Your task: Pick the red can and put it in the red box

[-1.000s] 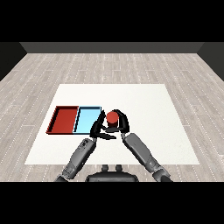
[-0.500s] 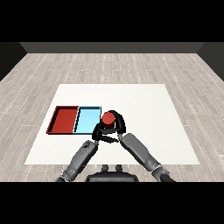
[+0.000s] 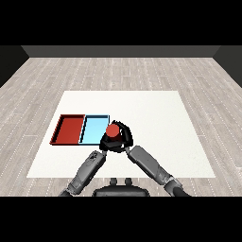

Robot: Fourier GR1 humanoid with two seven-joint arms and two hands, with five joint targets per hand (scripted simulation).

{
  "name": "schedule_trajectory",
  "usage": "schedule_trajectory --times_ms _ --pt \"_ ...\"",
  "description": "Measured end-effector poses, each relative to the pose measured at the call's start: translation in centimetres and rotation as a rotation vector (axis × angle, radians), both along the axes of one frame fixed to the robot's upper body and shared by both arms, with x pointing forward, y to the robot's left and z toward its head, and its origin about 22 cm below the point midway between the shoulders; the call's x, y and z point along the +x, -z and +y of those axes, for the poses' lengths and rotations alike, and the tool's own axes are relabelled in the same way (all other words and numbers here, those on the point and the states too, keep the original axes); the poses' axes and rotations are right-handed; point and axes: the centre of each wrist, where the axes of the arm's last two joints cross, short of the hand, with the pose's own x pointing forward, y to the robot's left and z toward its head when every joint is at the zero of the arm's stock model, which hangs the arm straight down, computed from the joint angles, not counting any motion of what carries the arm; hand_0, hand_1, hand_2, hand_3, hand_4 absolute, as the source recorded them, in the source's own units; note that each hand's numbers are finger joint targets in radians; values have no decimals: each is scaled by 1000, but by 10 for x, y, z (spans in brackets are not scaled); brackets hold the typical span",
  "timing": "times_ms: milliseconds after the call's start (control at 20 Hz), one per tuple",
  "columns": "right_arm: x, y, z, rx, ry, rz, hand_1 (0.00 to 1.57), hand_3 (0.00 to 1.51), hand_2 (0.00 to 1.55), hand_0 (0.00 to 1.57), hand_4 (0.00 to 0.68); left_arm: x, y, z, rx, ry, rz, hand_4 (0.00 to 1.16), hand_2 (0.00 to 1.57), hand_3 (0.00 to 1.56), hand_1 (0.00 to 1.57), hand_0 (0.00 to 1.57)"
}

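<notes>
The red can (image 3: 112, 131) is in my right hand (image 3: 125, 138), whose fingers curl round it. Can and hand sit at the right edge of the light blue tray (image 3: 92, 128), in the middle of the table. The red tray (image 3: 70, 129) lies just left of the blue one, with nothing in it. My left hand (image 3: 104, 142) is directly below and left of the can, close against the right hand and near the blue tray's front right corner. Part of it is hidden by the can and the other hand.
Both trays lie side by side on the white table (image 3: 156, 113), left of centre. Grey plank floor surrounds the table. Both forearms come in from the bottom and meet near the can.
My right hand has carried the red can leftward, from right of the trays to the blue tray's right edge. The left hand has stayed near the tray's front corner.
</notes>
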Motion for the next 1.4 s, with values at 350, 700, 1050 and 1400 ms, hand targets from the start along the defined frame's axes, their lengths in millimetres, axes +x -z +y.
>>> schedule_trajectory --times_ms 350,700,1050,1400 --pt "3 -2 3 -16 -11 -3 1529 1379 1458 1529 626 3 -2 -6 48 -159 65 912 1497 1380 1571 1571" --pt "0 -1 2 -4 -14 -12 1471 1378 1447 1471 609 6 1 -10 107 -231 75 1000 1517 1409 1571 1571" --pt "5 -12 4 26 -26 9 1324 1254 1316 1324 123 11 -5 -10 100 -288 18 1080 1527 1436 1571 1571" --pt "4 -11 1 -15 -30 -3 0 0 0 0 0 8 -3 -14 117 -308 4 1118 1529 1455 1571 1571"
